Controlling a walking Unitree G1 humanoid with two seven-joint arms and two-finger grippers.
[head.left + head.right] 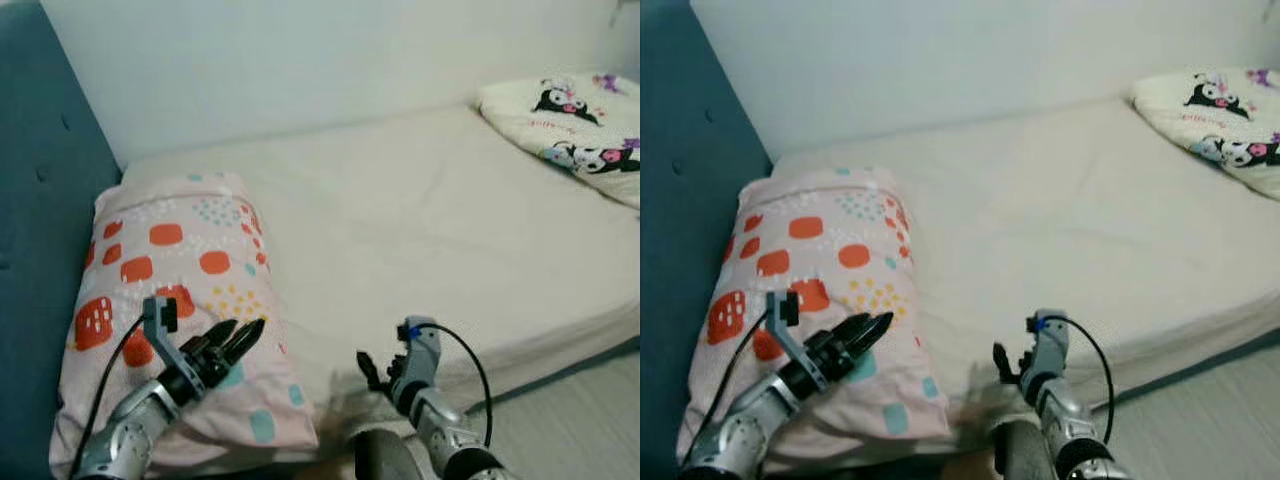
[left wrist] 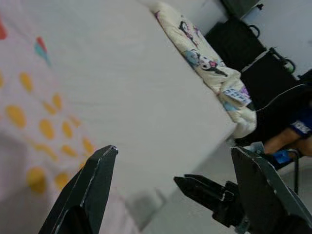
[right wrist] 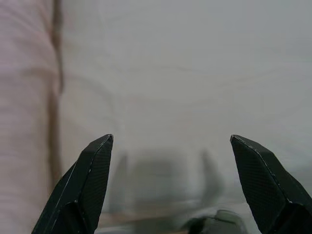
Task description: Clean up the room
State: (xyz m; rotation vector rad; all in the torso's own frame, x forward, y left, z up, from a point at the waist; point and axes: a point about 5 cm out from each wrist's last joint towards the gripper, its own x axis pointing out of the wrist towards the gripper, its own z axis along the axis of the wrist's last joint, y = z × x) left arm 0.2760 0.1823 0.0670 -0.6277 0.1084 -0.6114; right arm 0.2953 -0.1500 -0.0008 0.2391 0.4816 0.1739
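Hovering over the spotted pillow [image 1: 175, 290] at 8 o'clock in the left eye view, the left claw [image 1: 232, 343] had its fingers spread. The right claw [image 1: 372, 372] sat at 6 o'clock above the bed [image 1: 420, 220]. The left wrist view showed a cartoon-print quilt [image 2: 204, 63] at 1 o'clock. The right wrist view showed its fingers [image 3: 83, 185] spread over the sheet.

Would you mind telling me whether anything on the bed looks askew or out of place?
The cartoon-print quilt lies bunched at the bed's far right corner, not spread out. The spotted pillow sits flat by the blue headboard. Nothing looks spilled or damaged.
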